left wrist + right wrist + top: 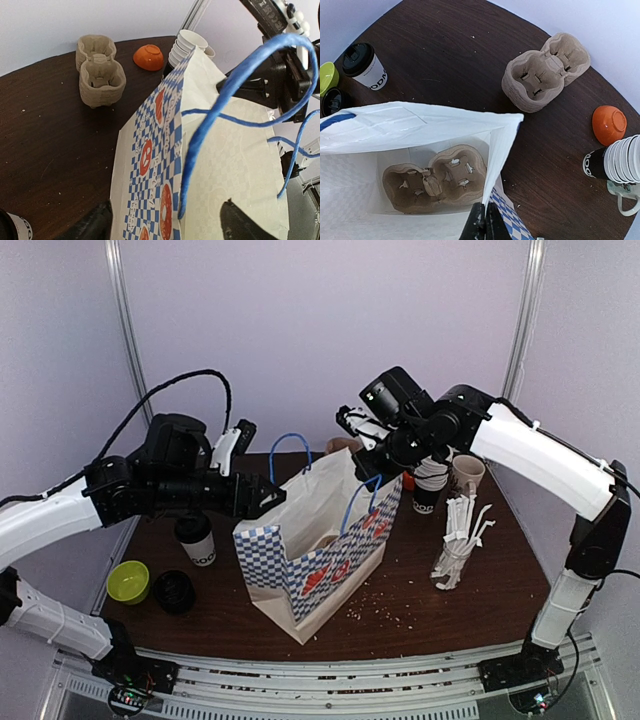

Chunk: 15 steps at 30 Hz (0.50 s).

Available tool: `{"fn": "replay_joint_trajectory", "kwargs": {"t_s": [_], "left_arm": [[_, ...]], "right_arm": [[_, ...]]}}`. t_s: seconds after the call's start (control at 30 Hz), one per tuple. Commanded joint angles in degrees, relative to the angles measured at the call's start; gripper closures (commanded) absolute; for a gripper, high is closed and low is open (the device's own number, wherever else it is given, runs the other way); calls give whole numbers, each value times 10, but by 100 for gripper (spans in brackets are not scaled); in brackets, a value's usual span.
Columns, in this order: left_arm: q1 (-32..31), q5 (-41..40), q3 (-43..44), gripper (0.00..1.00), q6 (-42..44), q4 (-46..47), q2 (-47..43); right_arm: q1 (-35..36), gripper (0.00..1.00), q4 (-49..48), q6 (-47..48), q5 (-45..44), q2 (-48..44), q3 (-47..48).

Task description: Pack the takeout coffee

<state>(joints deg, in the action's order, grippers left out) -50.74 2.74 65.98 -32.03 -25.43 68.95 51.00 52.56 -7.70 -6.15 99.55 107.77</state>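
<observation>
The takeout coffee cup, white with a dark round lid, stands on the table left of the blue-and-white checked bag. A brown pulp two-hole carrier tray lies flat on the bag's bottom. My right gripper is shut on the bag's right rim, holding the mouth apart. At the bag's upper left edge my left gripper is open. Its fingers stand wide either side of the bag's wall and blue handle, gripping nothing.
Spare pulp trays sit stacked behind the bag, next to an orange bowl. A stack of cups, a mug and a glass of wrapped straws stand at the right. A green bowl and black lid lie front left.
</observation>
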Motion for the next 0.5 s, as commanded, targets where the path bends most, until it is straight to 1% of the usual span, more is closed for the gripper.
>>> {"fn": "replay_joint_trajectory", "kwargs": {"t_s": [0.0,0.13,0.17,0.27,0.4,0.43,0.47], "left_arm": [[-3,-41,30,17,30,-19,-27],[-3,-99,34,4,47,-35,-45],[-3,-116,34,2,48,-41,-48],[-3,-168,34,2,51,-65,-59],[-3,-240,9,2,30,-90,-89],[-2,-256,2,2,22,-96,-96],[-3,-276,-5,2,12,-102,-103]], "right_arm": [[-3,100,-11,16,5,-4,18],[-3,100,-12,21,6,6,32],[-3,100,-11,22,4,10,37],[-4,100,-12,17,-1,22,43],[-6,100,-16,13,3,30,41],[-6,99,-17,13,8,31,39],[-6,95,-17,12,11,32,40]]}}
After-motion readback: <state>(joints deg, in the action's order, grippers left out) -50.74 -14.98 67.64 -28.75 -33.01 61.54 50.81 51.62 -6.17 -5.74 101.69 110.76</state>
